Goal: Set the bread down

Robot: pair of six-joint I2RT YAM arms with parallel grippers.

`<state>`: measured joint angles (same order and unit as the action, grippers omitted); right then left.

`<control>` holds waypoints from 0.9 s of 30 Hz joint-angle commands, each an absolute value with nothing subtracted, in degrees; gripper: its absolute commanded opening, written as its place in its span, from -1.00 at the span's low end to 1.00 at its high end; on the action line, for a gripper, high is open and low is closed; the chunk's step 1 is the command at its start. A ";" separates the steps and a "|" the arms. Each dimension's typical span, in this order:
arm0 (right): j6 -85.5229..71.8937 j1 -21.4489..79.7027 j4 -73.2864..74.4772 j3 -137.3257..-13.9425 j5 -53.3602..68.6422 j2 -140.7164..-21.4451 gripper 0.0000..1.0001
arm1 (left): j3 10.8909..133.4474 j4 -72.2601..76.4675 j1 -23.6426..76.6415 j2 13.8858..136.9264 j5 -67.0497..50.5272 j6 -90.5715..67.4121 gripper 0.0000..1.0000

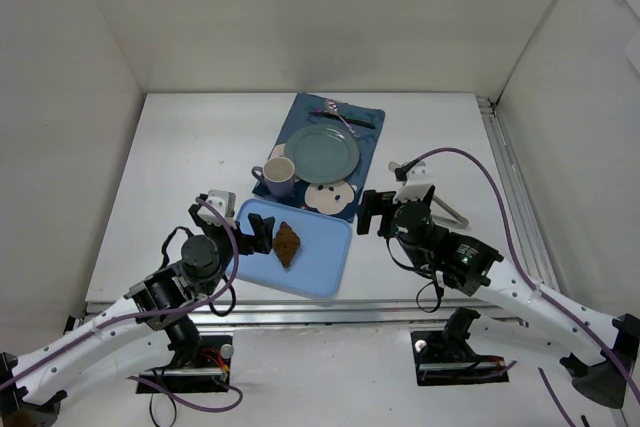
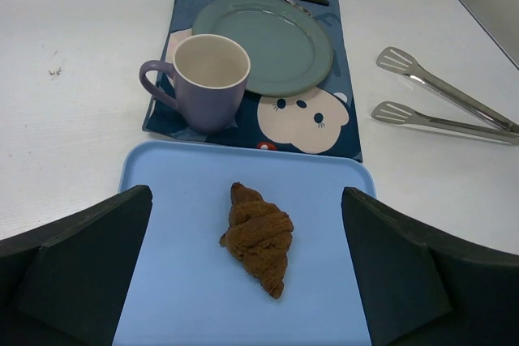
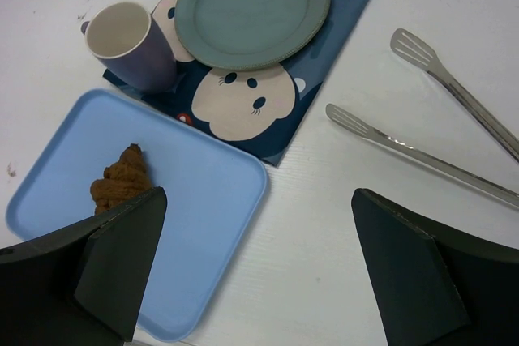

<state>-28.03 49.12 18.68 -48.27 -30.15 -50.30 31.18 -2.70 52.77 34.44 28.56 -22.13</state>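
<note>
The croissant-shaped bread point(image 2: 258, 238) is seen on the blue tray point(image 2: 178, 281), 6 o'clock of the purple mug point(image 2: 207, 79); left gripper point(image 2: 246, 232) and right gripper point(image 3: 259, 224) are spread, released.

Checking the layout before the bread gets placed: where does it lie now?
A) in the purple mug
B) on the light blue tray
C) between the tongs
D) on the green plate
B: the bread lies on the light blue tray, apart from the green plate and purple mug.
</note>
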 commanded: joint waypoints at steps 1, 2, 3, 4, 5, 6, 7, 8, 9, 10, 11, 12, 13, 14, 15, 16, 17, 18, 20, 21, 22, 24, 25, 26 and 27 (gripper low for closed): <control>-29.69 49.39 14.24 -51.15 -36.79 -50.01 0.95 | 34.10 0.26 52.73 34.45 28.39 -21.88 0.99; -30.75 49.05 14.50 -51.41 -39.00 -50.36 0.96 | 34.10 0.26 52.73 34.37 28.30 -21.97 0.99; -31.54 49.13 14.68 -51.76 -41.55 -52.01 0.95 | 34.01 0.26 52.73 34.37 28.21 -21.89 0.99; -29.73 48.87 14.50 -54.03 -42.88 -53.51 0.95 | 33.93 0.26 52.73 34.37 28.04 -21.97 0.99; -29.27 47.82 15.81 -55.88 -43.85 -57.27 0.95 | 34.01 0.26 52.73 34.80 27.78 -21.89 0.99; -28.75 45.29 16.60 -57.90 -44.29 -58.96 0.95 | 34.45 0.26 52.73 35.07 27.34 -22.06 0.99; -27.52 44.05 16.61 -61.14 -43.69 -60.71 0.95 | 34.63 0.26 52.73 35.33 26.12 -22.23 0.99; -25.94 43.25 16.70 -62.74 -42.90 -63.86 0.96 | 34.89 -1.30 52.73 35.77 25.41 -22.15 0.99; -23.67 41.07 16.61 -64.67 -42.46 -65.64 0.95 | 35.33 -1.41 52.73 35.95 24.79 -22.32 0.99; -21.90 40.00 16.52 -68.52 -41.58 -67.39 0.96 | 35.33 -1.41 52.73 36.12 23.48 -22.41 0.99; -19.97 38.60 16.52 -70.47 -40.53 -71.07 0.96 | 35.68 -1.93 52.73 36.38 23.29 -22.33 0.99; -13.51 36.06 15.91 -72.32 -35.82 -72.84 0.95 | 36.29 -2.37 52.73 36.47 23.03 -22.41 0.99; -9.27 34.30 15.39 -75.99 -32.81 -74.95 0.95 | 36.47 -2.81 52.73 36.30 23.03 -22.50 0.99; -6.18 32.71 15.12 -77.59 -30.26 -79.15 0.96 | 36.56 -3.42 52.73 35.86 23.11 -22.94 0.99; -1.72 28.52 15.20 -79.35 -27.89 -81.28 0.95 | 36.39 -3.43 52.73 35.51 22.94 -23.11 0.99; -0.63 26.04 15.47 -81.80 -26.99 -83.21 0.96 | 36.04 -3.25 52.73 34.46 22.59 -23.29 0.99; 2.60 23.32 15.38 -82.35 -25.85 -86.10 0.96 | 35.69 -2.73 52.73 33.93 22.41 -23.29 0.99; 5.42 17.98 15.38 -82.79 -22.10 -87.26 0.95 | 35.07 -2.55 52.73 33.49 22.41 -23.38 0.99; 9.21 12.25 15.29 -82.62 -17.16 -89.03 0.96 | 34.98 -3.07 52.73 32.43 23.64 -23.29 0.99; 13.93 8.13 15.21 -81.83 -13.48 -89.38 0.96 | 35.33 -3.42 52.73 32.26 24.16 -23.47 0.99; 16.32 6.52 15.12 -79.82 -11.10 -89.30 0.96 | 35.51 -3.95 52.73 31.91 24.60 -23.47 0.99; 26.73 2.14 15.21 -75.09 -1.99 -87.28 0.96 | 35.68 -4.31 52.73 31.56 24.52 -23.82 0.99; 29.68 2.37 15.03 -74.10 -0.63 -86.58 0.95 | 35.51 -4.22 52.73 31.12 23.91 -23.82 0.98; 31.53 -0.67 15.03 -73.40 1.21 -86.57 0.95 | 35.42 -4.13 52.73 30.94 23.73 -23.91 0.98; 34.51 -2.97 15.38 -72.87 2.88 -86.92 0.96 | 35.42 -4.13 52.73 30.68 23.56 -24.08 0.98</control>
<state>19.59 -0.10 17.30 -73.56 -9.06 -90.45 33.06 -5.67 52.77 30.59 23.81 -23.14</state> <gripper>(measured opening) 0.978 0.994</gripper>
